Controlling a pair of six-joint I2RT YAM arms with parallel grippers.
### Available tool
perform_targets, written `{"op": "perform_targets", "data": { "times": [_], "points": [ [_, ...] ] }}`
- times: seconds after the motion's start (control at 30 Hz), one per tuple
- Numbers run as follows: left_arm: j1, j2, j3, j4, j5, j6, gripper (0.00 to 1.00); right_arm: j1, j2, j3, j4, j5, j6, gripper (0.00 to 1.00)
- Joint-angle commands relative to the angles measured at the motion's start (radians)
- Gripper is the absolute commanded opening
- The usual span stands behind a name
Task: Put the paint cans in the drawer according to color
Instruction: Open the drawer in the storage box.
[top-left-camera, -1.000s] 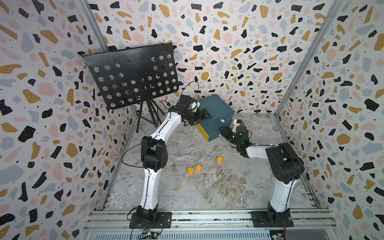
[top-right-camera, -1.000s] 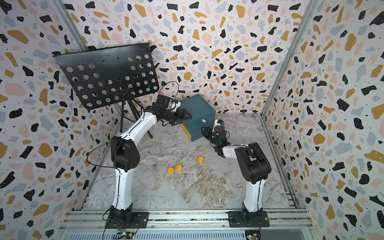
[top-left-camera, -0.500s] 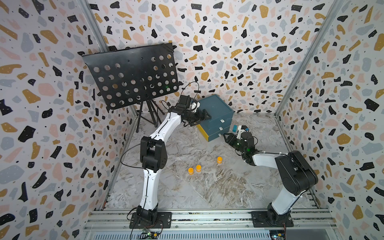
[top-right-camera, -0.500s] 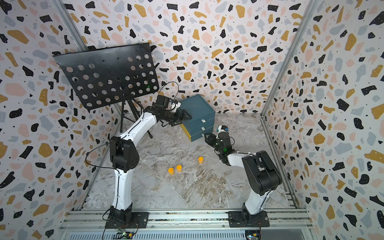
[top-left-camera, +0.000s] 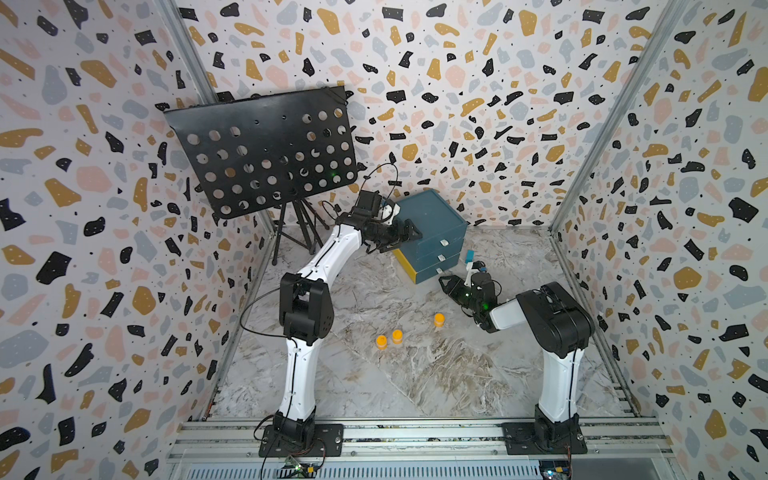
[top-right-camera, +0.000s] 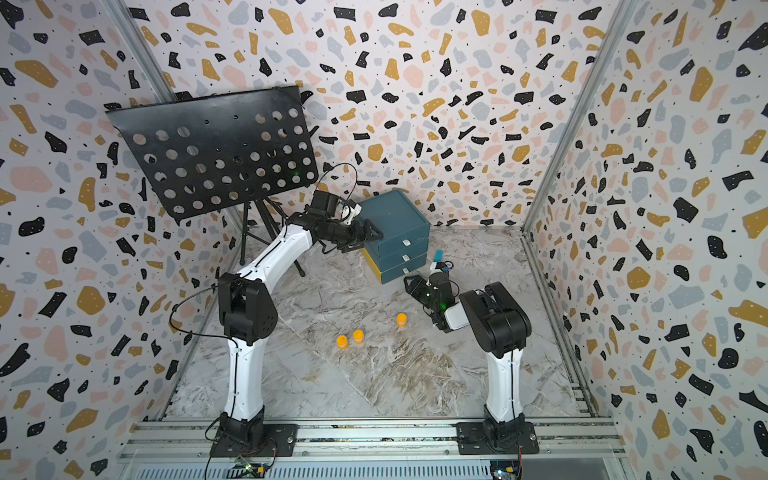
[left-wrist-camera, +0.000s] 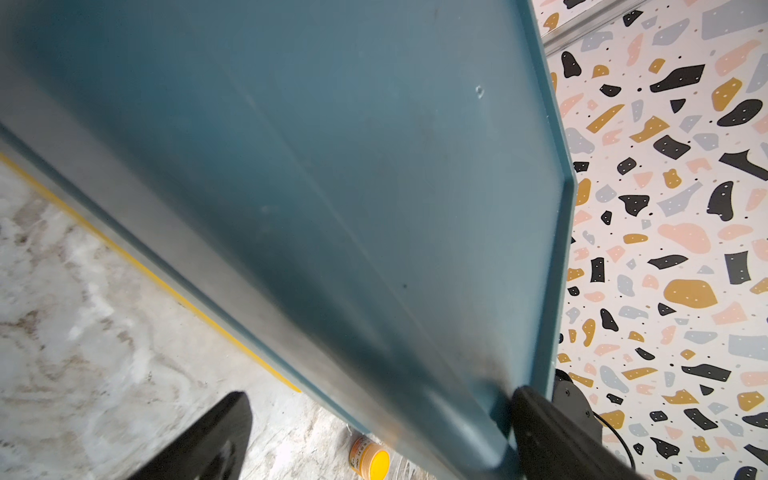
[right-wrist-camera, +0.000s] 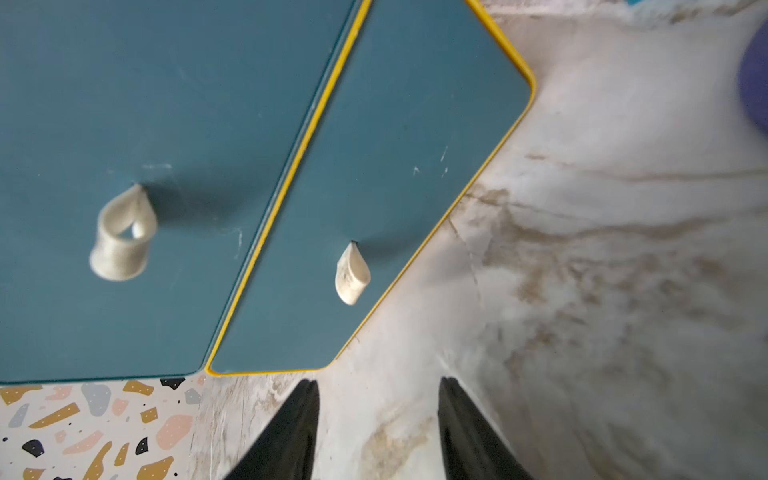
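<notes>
Three drawers of the teal cabinet (top-left-camera: 432, 216) sit closed, and three orange paint cans (top-left-camera: 397, 336) stand mid-frame on the bench (top-left-camera: 415, 374), so I judge them unsorted. Other colours show too. My left gripper (top-left-camera: 405, 237), fingers spread, straddles the cabinet's upper edge. My right gripper (right-wrist-camera: 378, 381), fingers apart and empty, faces the bottom handle (right-wrist-camera: 352, 274).

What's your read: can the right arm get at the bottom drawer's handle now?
Probably yes: the right pincer is open and empty, pointing toward the bottom handle just ahead, with only floor between them.
</notes>
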Motion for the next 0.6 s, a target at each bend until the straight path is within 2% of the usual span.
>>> {"op": "perform_targets", "data": {
  "times": [0.0,0.57],
  "points": [
    [0.004,-0.005,-0.03,-0.119,-0.036,0.051,1.0,-0.008,0.015,0.049,0.103,-0.009,0.038,0.52],
    [0.004,0.003,-0.026,-0.128,-0.037,0.058,1.0,-0.022,0.172,0.125,0.235,-0.016,0.103,0.48]
  ]
}}
